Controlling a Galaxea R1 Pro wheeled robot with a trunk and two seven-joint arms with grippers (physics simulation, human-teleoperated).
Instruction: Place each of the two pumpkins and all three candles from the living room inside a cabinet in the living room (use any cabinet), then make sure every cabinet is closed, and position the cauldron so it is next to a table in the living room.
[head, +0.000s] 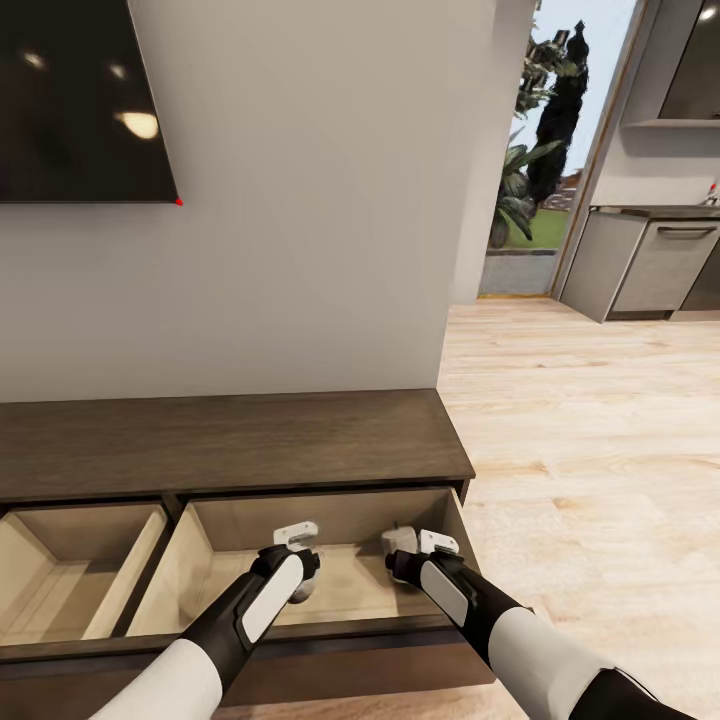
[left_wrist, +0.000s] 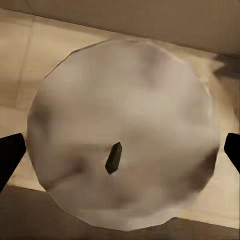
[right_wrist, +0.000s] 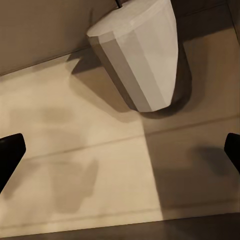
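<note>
Both grippers are seen from the head view reaching down into the right-hand open drawer of the long, low dark-brown wooden cabinet (head: 230, 440), which stands against a pale grey wall below a black wall-mounted screen (head: 80, 100). Left gripper (head: 297, 570) is placed over the pale wooden drawer floor near the drawer's middle, with a small pale rounded shape just visible beneath it; right gripper (head: 405, 545) is placed further toward the drawer's right wall. A second open drawer (head: 70, 580) is seen beside it, to the left. Light wooden flooring (head: 600, 430) is spread to the right, and grey kitchen cupboards (head: 650, 260) are seen in the distance. From the left wrist view, the flat round top of a short beige-tan candle (left_wrist: 125, 135) with a dark wick is seen close up between the two dark fingertips (left_wrist: 10, 155), which are spread wide at either edge and are not touching it; the candle is above the drawer floor. From the right wrist view, the right fingertips (right_wrist: 11, 150) are likewise spread apart, holding nothing, and another stubby beige-tan candle (right_wrist: 142, 55) is seen standing on the drawer floor near the back wall, well clear of the fingers.
</note>
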